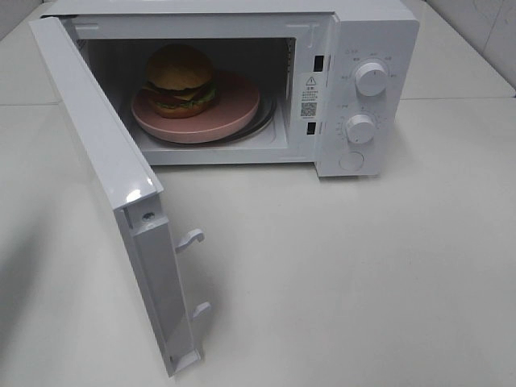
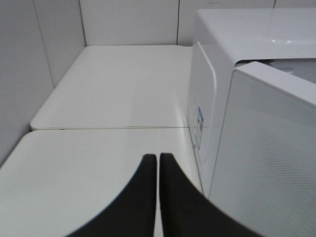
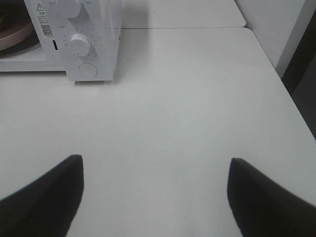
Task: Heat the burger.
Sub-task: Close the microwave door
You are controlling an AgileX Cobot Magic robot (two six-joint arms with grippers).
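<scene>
Burger [image 1: 179, 76] on its pink plate [image 1: 234, 113] inside the microwave [image 1: 363, 48], door [image 1: 97, 153] hanging wide. Left gripper [image 2: 158, 157] pinched shut, empty, beside the microwave's door; right gripper [image 3: 155, 162] spread open, empty, out front. Danger: shoving the door crookedly, sliding the microwave rather than latching it.

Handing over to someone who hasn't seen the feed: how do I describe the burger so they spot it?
Find the white microwave on the table, its door swung open. Inside lies a flat pink plate, and the burger sits toward its left side in the high view. It is the only domed, brown-bunned thing there, narrower than the plate beneath.
</scene>
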